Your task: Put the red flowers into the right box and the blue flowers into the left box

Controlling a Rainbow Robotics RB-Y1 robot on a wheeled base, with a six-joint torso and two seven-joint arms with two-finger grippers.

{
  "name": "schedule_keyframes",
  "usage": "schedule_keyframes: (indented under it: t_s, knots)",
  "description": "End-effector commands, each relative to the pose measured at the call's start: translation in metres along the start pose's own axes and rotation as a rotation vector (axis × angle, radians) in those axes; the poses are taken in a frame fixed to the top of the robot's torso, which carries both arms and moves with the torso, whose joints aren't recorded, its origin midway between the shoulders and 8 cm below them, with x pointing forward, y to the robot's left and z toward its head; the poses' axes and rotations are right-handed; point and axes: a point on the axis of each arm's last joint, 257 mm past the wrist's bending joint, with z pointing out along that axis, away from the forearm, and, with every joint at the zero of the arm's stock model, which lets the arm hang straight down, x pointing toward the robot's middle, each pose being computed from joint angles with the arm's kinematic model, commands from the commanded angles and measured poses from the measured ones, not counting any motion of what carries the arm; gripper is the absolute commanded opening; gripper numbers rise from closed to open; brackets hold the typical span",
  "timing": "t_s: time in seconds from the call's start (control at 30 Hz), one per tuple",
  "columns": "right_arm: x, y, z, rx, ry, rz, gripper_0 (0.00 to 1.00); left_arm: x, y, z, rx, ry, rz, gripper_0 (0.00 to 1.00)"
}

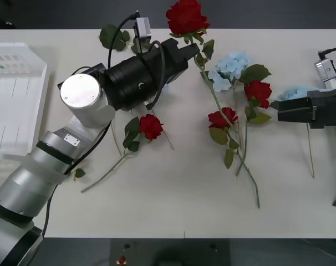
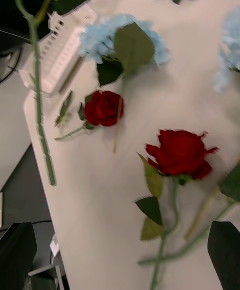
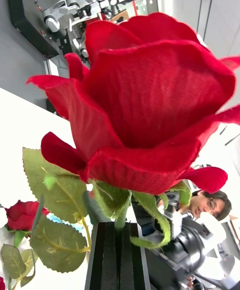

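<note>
1. Left gripper (image 1: pixel 194 54): black fingers (image 3: pixel 117 255) clenched on the stem of a red rose (image 1: pixel 187 16), held just below the bloom near the table's far edge.
2. Right gripper (image 1: pixel 279 109): fingers (image 2: pixel 17 250) spread apart and empty, at the table's right side beside a blue hydrangea (image 1: pixel 294 92).
3. White table (image 1: pixel 173 210): three more red roses (image 1: pixel 151 126) lie loose, with another blue hydrangea (image 1: pixel 230 68) among crossed green stems.
4. Left box (image 1: pixel 13 100): ribbed white crate at the table's left end, well apart from the flowers.
5. Room: dark floor beyond the far table edge.
</note>
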Motion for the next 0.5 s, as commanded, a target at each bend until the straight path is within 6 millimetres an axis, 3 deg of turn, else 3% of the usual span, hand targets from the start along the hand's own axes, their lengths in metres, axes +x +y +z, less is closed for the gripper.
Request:
schedule_keyframes:
  t_s: [0.03,0.27,0.5]
  knots:
    - [-0.02,0.035,0.025,-0.103,-0.066,-0.041,1.0,-0.018,-0.012,-0.001,0.017,-0.014,0.052,0.0]
    - [-0.031,0.077,0.062,-0.228,-0.114,-0.051,1.0,-0.018,-0.012,-0.002,0.019,-0.014,0.049,0.0]
    - [-0.044,0.089,0.099,-0.271,-0.197,-0.017,1.0,-0.018,-0.013,-0.001,0.02,-0.015,0.047,0.0]
